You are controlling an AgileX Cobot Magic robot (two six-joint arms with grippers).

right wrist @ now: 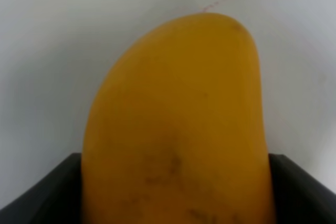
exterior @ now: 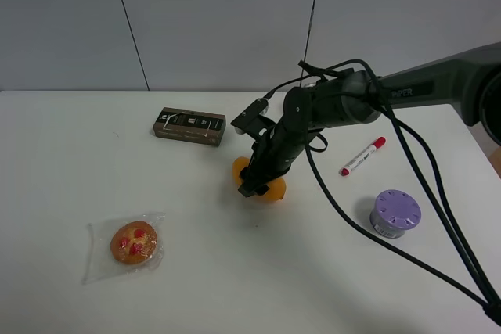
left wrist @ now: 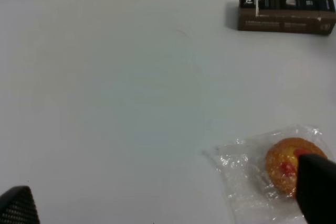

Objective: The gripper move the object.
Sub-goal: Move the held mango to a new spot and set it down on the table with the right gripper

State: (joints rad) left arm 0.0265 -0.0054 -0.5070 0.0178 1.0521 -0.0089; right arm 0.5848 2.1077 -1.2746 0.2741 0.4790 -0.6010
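The object, a smooth yellow-orange mango (exterior: 274,190), is near the middle of the white table (exterior: 235,287). My right gripper (exterior: 255,185) reaches across from the right and comes down over it, hiding its middle. In the right wrist view the mango (right wrist: 178,108) fills the space between the two black fingers (right wrist: 37,195), which sit against its sides. I cannot tell if it is lifted off the table. My left gripper (left wrist: 168,198) shows only two black fingertips (left wrist: 317,190) set wide apart and empty, near the wrapped cookie; it is out of the high view.
A round red-dotted cookie in clear wrap (exterior: 133,242) lies front left, also in the left wrist view (left wrist: 286,167). A dark brown box (exterior: 189,126) lies behind the mango. A red marker (exterior: 362,156) and a purple-lidded can (exterior: 394,213) lie to the right.
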